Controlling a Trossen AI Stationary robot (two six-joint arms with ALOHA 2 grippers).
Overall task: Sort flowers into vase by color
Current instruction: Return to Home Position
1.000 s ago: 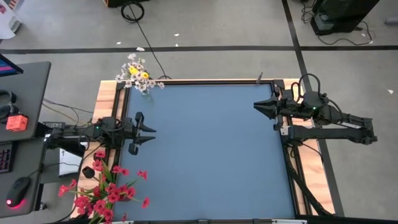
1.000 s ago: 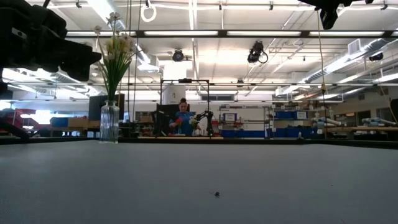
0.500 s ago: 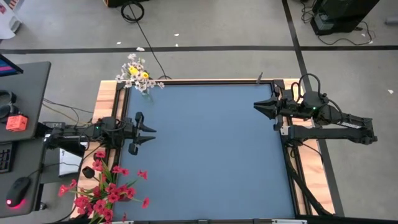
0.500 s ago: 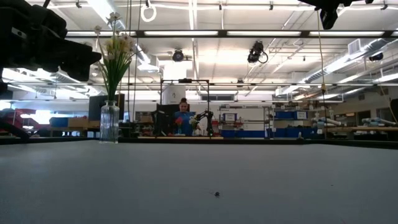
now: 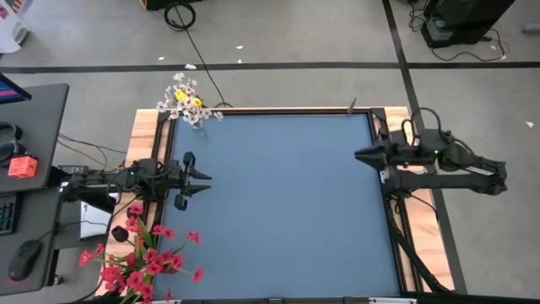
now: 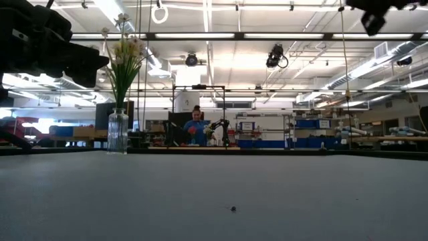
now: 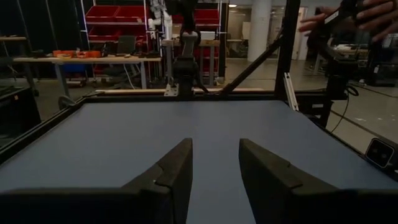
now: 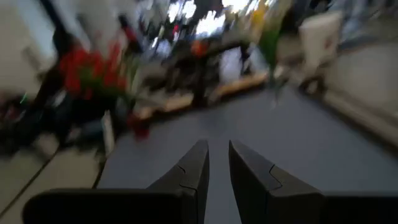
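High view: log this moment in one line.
left gripper: left edge, jaws open, empty | right gripper: right edge, jaws open, empty | red flowers: beside left gripper | white and yellow flowers: in clear vase, corner

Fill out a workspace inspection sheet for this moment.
Surface: blue table mat, one small speck on it.
Job's things: white and yellow flowers in a clear vase, top-left corner in the high view; red flowers at the bottom-left corner.
Clutter: nothing seen.
Grippers: left gripper open, empty, at the left edge; right gripper narrowly open, empty, at the right edge.
Cables: coiled cable on the floor.
Surroundings: desk to the left; person far behind.
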